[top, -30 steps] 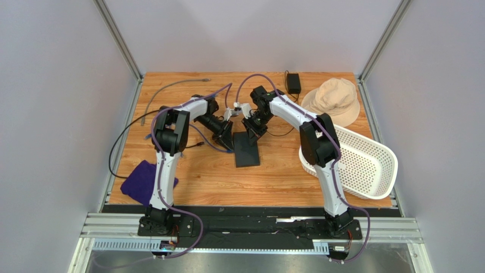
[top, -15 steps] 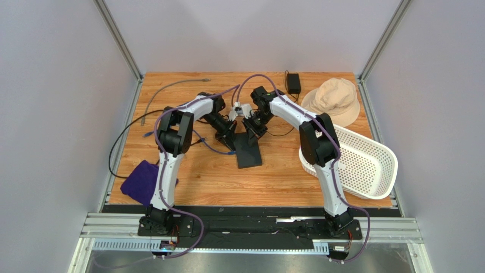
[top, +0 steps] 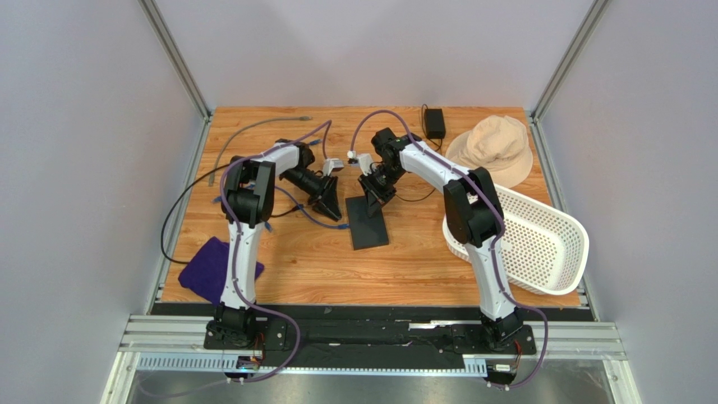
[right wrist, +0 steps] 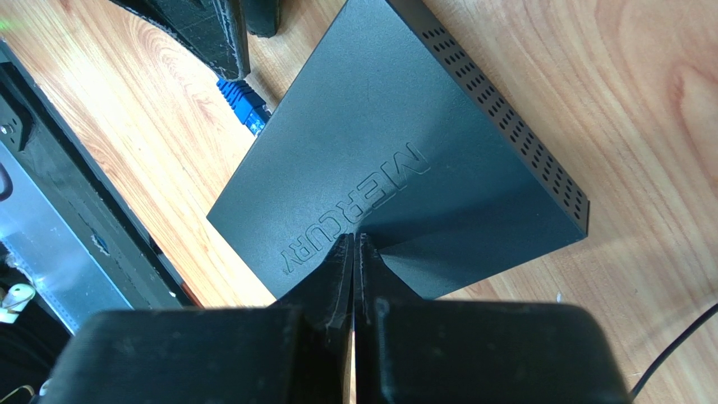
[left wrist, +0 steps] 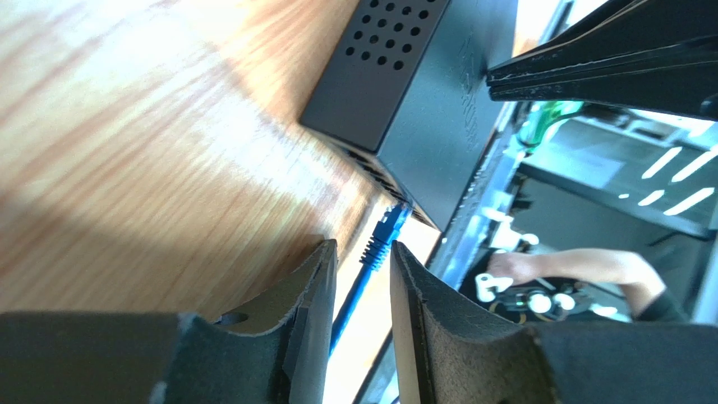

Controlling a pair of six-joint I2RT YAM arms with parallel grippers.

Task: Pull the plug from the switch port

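The switch [top: 368, 220] is a flat black box at mid-table; its top reads MERCURY in the right wrist view [right wrist: 396, 143]. A blue plug [left wrist: 383, 234] on a blue cable meets its socket side; I cannot tell if it is seated. It also shows in the right wrist view [right wrist: 243, 99]. My left gripper [left wrist: 362, 248] is open, with the blue cable running through the gap between the fingers, just behind the plug. My right gripper [right wrist: 354, 240] is shut and empty, its tips pressed down on the switch's top.
A beige hat [top: 490, 147] and a white basket [top: 527, 240] are on the right. A small black adapter [top: 435, 124] sits at the back. A purple cloth [top: 211, 265] lies front left. A grey cable [top: 253, 130] and a black cable [top: 181, 202] lie on the left.
My left gripper has drawn back a little to the left, away from the switch. The switch turned slightly. The right gripper stays pressed on the switch.
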